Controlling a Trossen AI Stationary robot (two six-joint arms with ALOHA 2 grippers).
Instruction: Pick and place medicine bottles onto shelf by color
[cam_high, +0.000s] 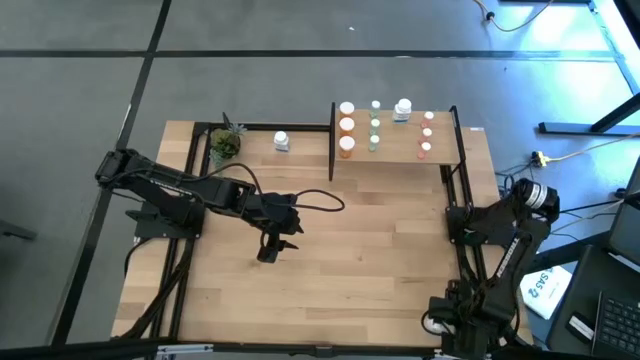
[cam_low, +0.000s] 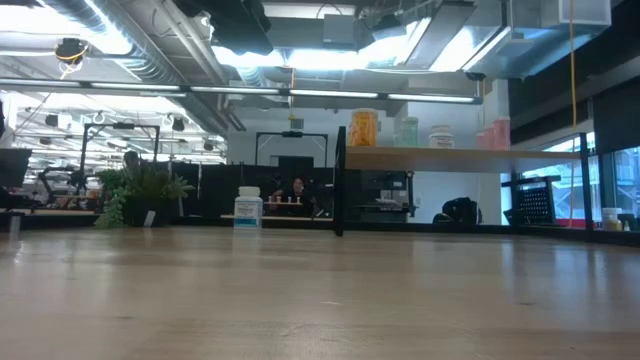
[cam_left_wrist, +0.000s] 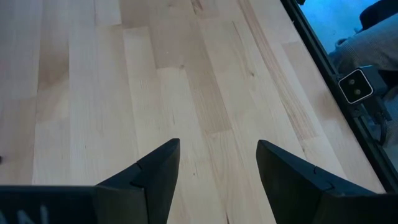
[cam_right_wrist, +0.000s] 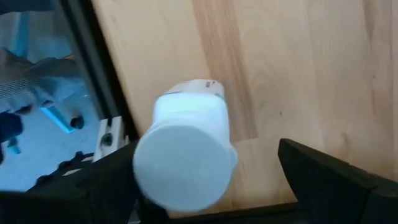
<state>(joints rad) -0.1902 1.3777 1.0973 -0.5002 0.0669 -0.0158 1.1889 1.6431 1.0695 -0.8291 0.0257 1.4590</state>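
Note:
A white medicine bottle (cam_right_wrist: 186, 149) with a white cap stands on the table near its right edge. My right gripper (cam_right_wrist: 202, 165) points down over it, open, with one finger on either side of it. The bottle is nearer one finger (cam_right_wrist: 106, 183). In the high view the right arm (cam_high: 500, 220) partly hides this bottle. My left gripper (cam_high: 270, 248) hangs open over the table's middle with only bare wood between its fingers (cam_left_wrist: 217, 174). The shelf (cam_high: 395, 150) at the far edge carries orange (cam_high: 346, 127), green (cam_high: 374, 125), white (cam_high: 403, 110) and pinkish (cam_high: 427, 135) bottles in rows. My right gripper is open around the white bottle. In the wrist view the bottle's cap (cam_right_wrist: 177, 165) overlaps one finger, and I cannot tell whether they touch. The bottle rests on the table.
Another white bottle (cam_high: 281, 141) stands on the table left of the shelf, beside a small potted plant (cam_high: 225, 143) at the far left. The table's black frame (cam_right_wrist: 99, 74) runs close past the right gripper. Bare wood fills the middle and near side of the table.

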